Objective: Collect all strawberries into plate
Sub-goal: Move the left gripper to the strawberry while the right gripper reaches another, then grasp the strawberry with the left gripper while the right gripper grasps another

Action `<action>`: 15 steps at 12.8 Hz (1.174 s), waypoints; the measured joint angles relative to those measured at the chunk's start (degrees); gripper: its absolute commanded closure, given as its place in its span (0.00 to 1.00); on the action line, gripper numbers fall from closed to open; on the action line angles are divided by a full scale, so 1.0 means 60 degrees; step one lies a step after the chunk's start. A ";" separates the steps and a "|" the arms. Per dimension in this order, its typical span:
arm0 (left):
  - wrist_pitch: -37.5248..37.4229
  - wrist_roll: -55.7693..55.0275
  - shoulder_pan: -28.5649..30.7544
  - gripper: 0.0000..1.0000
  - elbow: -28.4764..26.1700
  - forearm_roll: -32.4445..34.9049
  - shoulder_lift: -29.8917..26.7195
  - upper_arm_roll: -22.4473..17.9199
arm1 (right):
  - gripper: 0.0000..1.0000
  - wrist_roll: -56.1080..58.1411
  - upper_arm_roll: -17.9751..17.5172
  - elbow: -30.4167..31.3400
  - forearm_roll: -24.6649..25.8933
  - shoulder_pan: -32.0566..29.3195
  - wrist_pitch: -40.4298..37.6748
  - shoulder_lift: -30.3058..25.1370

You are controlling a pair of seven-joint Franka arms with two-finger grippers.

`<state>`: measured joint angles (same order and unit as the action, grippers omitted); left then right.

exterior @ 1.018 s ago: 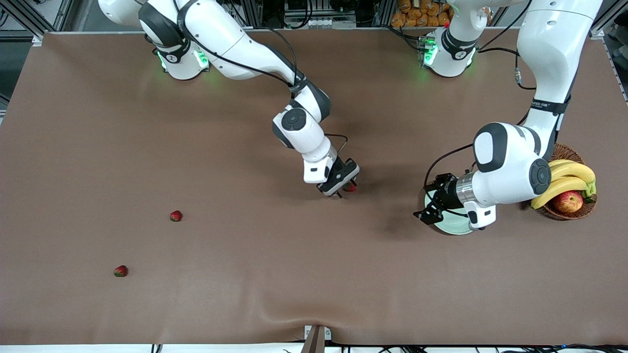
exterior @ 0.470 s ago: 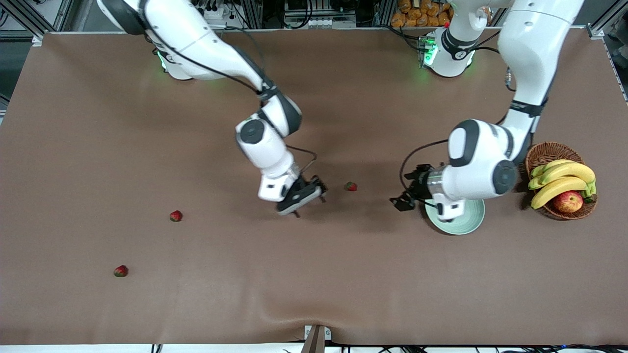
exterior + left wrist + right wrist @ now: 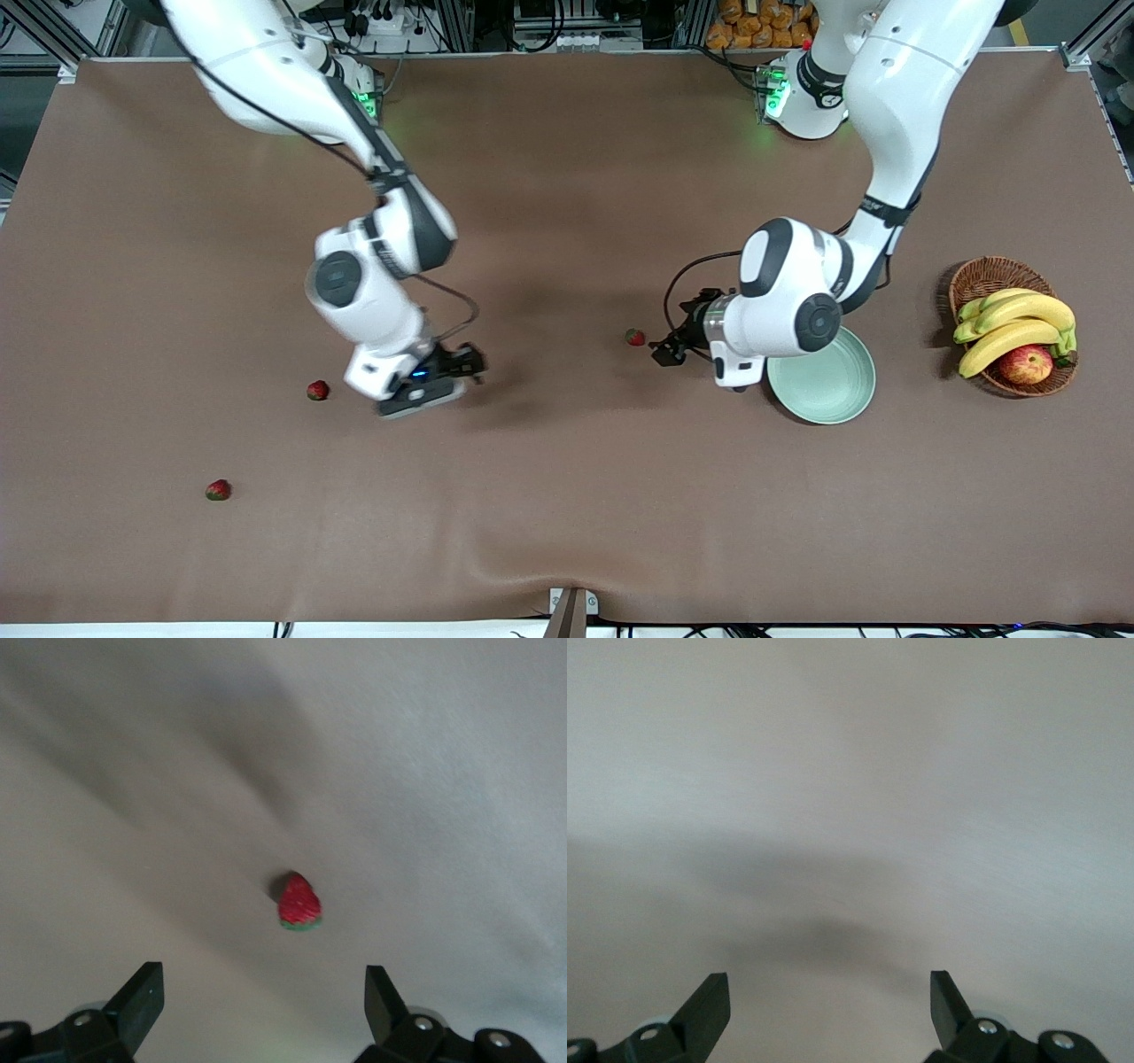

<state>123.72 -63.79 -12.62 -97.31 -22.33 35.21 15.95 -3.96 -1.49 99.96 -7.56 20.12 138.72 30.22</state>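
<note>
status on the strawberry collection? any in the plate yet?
None yet: the round mint-green plate holds nothing. All three small red strawberries lie on the brown table: one beside the open left gripper, which seems set to take it; two toward the right arm's end, near the open, empty right gripper.

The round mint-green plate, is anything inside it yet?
No strawberries show in the round mint-green plate. Its bare dish is in sight, except one edge covered by the left arm's wrist, so that bit stays unknown.
</note>
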 measured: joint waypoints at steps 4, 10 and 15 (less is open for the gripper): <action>0.0175 -0.0114 -0.0310 0.00 0.0466 0.0000 0.0557 -0.0019 | 0.00 -0.0395 0.1324 0.0148 0.0000 -0.0335 -0.1987 -0.0347; 0.0471 -0.0885 -0.0541 0.00 0.0492 0.0235 0.0853 -0.0041 | 0.00 -0.1978 0.2123 0.0314 -0.0019 -0.0829 -0.1742 0.0140; 0.1124 -0.1407 -0.0763 0.00 0.0498 0.0239 0.1239 -0.0054 | 0.00 -0.2156 0.2124 0.0308 -0.0683 -0.1046 -0.1234 0.0718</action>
<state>130.47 -72.23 -17.20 -94.32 -20.90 42.64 15.63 -16.90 11.25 101.81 -11.65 13.85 131.31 34.53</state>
